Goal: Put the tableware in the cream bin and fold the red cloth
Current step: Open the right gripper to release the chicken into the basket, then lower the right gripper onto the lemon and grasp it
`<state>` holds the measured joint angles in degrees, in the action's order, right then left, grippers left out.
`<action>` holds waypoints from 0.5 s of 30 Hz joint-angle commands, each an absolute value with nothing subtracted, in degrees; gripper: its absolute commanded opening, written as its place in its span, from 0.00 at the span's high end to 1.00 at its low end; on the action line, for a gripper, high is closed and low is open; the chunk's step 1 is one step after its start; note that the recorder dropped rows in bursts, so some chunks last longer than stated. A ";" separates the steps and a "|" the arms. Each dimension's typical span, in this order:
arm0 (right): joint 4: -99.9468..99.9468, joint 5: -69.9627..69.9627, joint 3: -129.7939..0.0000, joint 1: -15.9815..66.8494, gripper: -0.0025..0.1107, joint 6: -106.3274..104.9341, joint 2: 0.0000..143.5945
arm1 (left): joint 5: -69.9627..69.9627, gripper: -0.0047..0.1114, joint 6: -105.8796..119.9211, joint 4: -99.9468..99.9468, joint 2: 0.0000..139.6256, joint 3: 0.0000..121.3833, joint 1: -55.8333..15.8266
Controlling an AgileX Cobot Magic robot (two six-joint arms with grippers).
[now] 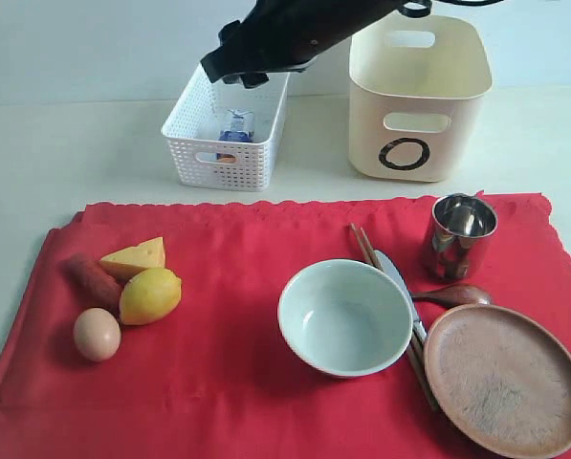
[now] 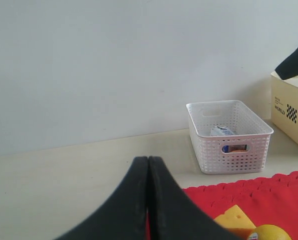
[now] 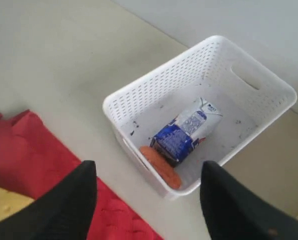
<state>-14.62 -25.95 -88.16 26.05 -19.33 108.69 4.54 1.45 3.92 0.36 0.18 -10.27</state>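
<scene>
The white perforated basket (image 1: 226, 134) stands on the tabletop (image 1: 75, 153) beyond the far edge of the red cloth (image 1: 237, 392) and holds a blue-and-white milk carton (image 3: 183, 135) lying on its side, with an orange-red sausage (image 3: 160, 167) touching it against the near wall. The right pincer (image 3: 149, 172) hangs over this basket, fingers spread wide with nothing between them. The cream bin (image 1: 419, 96) stands just beside the basket, its black "O" facing the cloth; only pale inner wall shows through its mouth. All the tableware lies on the cloth's right half: the grey-green bowl (image 1: 344, 317), the steel cup (image 1: 457, 234) upright behind it, the brown plate (image 1: 505, 378) at the near corner, and the chopsticks (image 1: 364, 247), knife (image 1: 392, 273) and dark spoon (image 1: 452, 295) between them. On the left half sit cheese (image 1: 137, 256), lemon (image 1: 151, 295), egg (image 1: 97, 335) and a brown-red sausage (image 1: 92, 280), clustered together. The left pincer (image 2: 148, 167) is pressed closed on nothing, high over the cloth's scalloped edge.
</scene>
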 commanded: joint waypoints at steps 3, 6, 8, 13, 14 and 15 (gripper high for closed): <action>-14.51 -34.88 -88.39 26.04 0.46 -23.06 106.97 | 4.61 0.96 1.37 3.91 0.00 0.00 -10.53; -14.84 -38.54 -88.39 27.06 0.46 -25.23 106.97 | 4.61 0.96 1.37 3.91 0.00 0.00 -10.53; -14.89 -40.03 -88.16 28.48 0.46 -26.36 107.09 | 4.61 0.96 1.37 3.91 0.00 0.00 -10.53; -15.04 -39.39 -85.30 32.95 0.46 -31.19 107.32 | 4.61 0.96 1.53 3.91 0.00 0.00 -10.53; -15.04 -39.40 -84.65 33.75 0.46 -32.22 107.45 | 4.61 0.96 1.53 3.91 0.00 0.00 -10.53; -15.04 -39.40 -84.09 34.46 0.46 -33.22 107.69 | 4.61 0.96 1.53 3.91 0.00 0.00 -10.53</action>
